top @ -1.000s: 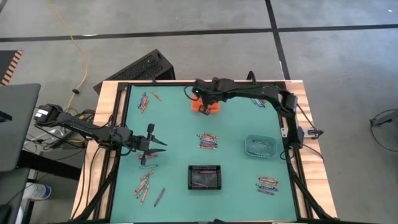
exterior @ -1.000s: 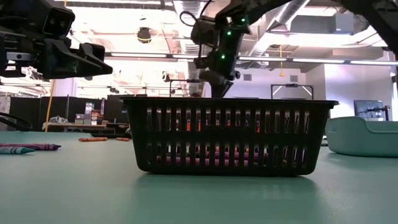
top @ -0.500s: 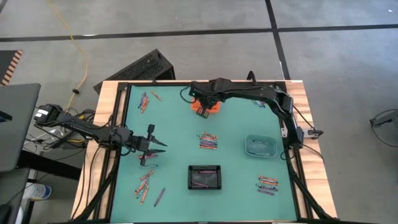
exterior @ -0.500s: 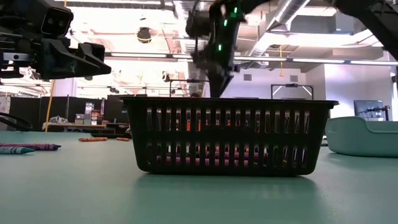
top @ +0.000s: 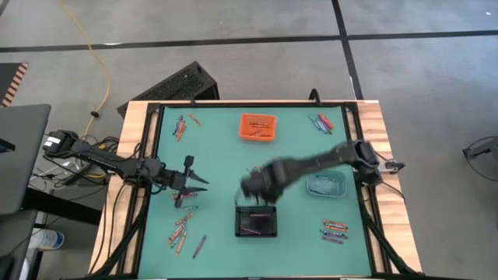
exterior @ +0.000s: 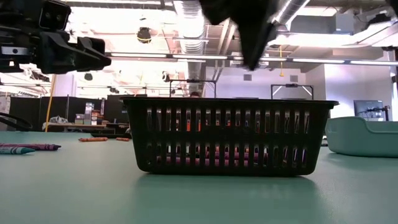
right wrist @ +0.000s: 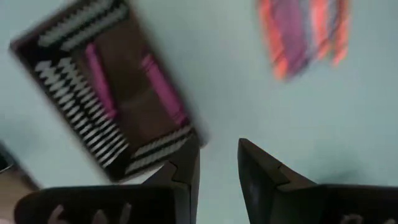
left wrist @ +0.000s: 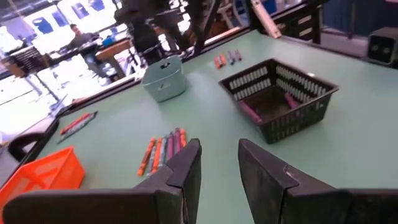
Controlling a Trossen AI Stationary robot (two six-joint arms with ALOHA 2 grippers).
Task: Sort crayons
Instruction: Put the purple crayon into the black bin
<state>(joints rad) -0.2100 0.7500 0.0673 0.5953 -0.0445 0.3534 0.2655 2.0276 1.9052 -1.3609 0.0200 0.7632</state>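
You are partway through the sort, and by my reading most of it is still ahead of you. The orange bin (top: 257, 126) at the far side of the bench (top: 218, 159) holds a few orange crayons. The black bin (top: 256, 222) near the front holds two purple or pink crayons (right wrist: 155, 87), lying loose on its floor in both wrist views. The teal bin (top: 325, 183) sits toward the right edge; a few bluish crayons lie inside it.

Crayons left loose on the bench: a mixed bundle near the middle (left wrist: 163, 148), a small group at the far left corner (top: 181, 126), another at the far right corner (top: 320, 122), a scatter at the near left (top: 184, 227), and a few at the near right (top: 334, 229).

Your right tool (top: 253, 187) is blurred above the bench between the middle bundle and the black bin; its wrist view shows its fingers (right wrist: 180, 168) apart with nothing between them. Your left tool (top: 191, 180) hovers over the left side of the bench, its fingers (left wrist: 186, 168) also apart and empty.
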